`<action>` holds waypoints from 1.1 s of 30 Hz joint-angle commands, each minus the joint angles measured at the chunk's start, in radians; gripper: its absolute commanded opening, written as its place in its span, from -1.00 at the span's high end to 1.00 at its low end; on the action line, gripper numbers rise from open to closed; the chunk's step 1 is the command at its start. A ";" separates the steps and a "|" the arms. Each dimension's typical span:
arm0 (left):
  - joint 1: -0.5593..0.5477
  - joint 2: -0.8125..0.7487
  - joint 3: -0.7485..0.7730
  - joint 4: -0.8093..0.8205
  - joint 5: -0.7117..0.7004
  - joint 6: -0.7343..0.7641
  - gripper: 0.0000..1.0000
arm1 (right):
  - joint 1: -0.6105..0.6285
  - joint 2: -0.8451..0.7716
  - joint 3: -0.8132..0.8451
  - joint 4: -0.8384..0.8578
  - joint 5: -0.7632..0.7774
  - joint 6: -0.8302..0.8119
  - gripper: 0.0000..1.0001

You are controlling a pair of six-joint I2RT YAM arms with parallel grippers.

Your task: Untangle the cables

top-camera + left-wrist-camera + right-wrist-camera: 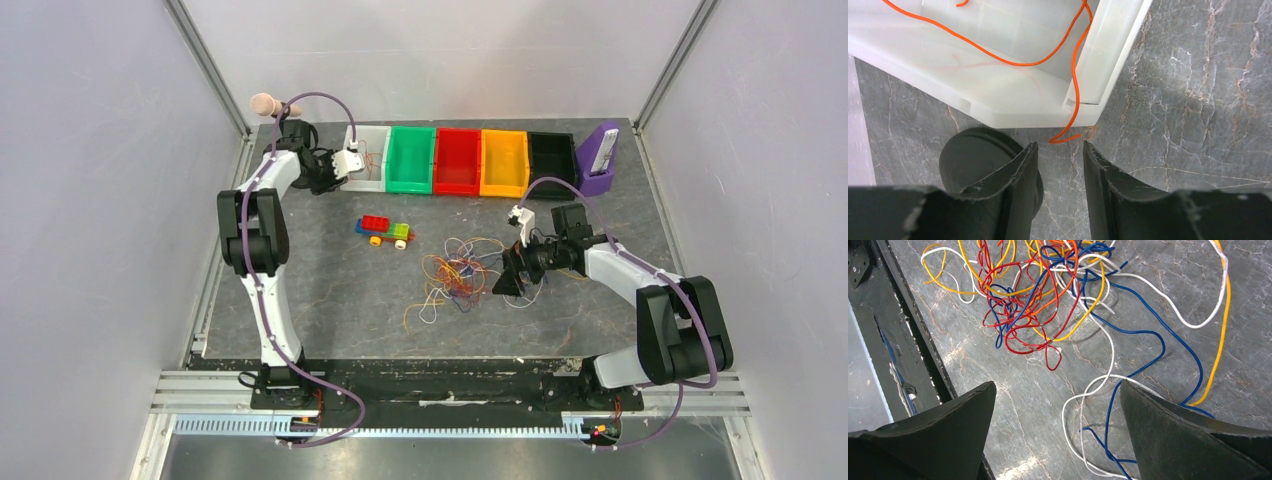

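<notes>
The tangle of cables [455,275] lies in the middle of the table, red, blue, orange, yellow and white wires [1043,295] knotted together. My right gripper [508,278] [1058,390] is open just right of the tangle, low over loose white and blue strands [1098,405]. My left gripper [348,163] [1058,147] is closing and empty at the near corner of the white bin [1023,107]. An orange cable [998,57] lies in that bin, its end [1065,137] hanging over the corner just ahead of the fingertips.
A row of bins stands at the back: white [368,158], green [411,160], red [457,162], orange [504,163], black [552,160]. A purple holder [600,158] is at the far right. A toy brick car [386,231] lies left of the tangle.
</notes>
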 commanded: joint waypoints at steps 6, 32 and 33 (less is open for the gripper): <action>-0.002 -0.026 -0.001 -0.041 0.103 0.140 0.47 | -0.002 0.006 0.012 -0.008 -0.030 -0.014 -0.92; -0.033 -0.031 0.048 -0.115 0.025 0.110 -0.17 | -0.003 0.045 0.037 -0.031 -0.045 -0.040 -0.90; -0.033 -0.025 0.049 -0.101 0.034 0.107 -0.14 | -0.003 0.045 0.034 -0.031 -0.045 -0.042 -0.90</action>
